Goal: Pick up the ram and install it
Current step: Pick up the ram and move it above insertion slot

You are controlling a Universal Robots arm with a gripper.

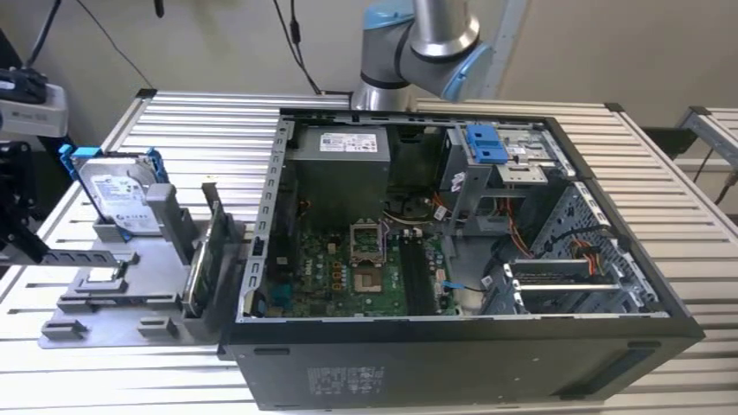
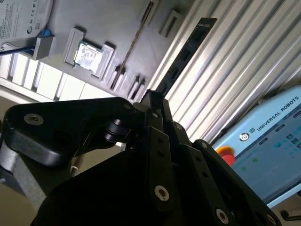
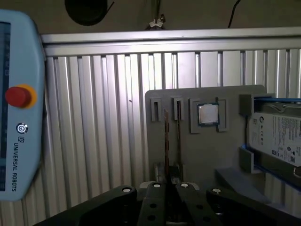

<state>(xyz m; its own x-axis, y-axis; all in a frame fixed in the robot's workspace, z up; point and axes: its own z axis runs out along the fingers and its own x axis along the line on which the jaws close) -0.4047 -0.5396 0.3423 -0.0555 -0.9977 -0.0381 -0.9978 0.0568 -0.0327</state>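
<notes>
The pincer (image 2: pixel 151 101) is clamping the ram (image 2: pixel 187 48) apparently by one end, the stick projecting beyond its tips over the slatted table (image 2: pixel 235 70); so short a hold is risking tilt or slippage, spoiling alignment for seating.

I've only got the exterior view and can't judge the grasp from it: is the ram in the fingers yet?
Observer: Yes. In the second wrist view the fingers are shut on the ram, which sticks out straight beyond them.
Operator: Where is it?
Observer: It shows against the slatted table, just off the edge of the gray holder.
Operator: Anything else close by?
Observer: In the first wrist view a teach pendant with a red button sits beside the holder, apart from it.
</notes>
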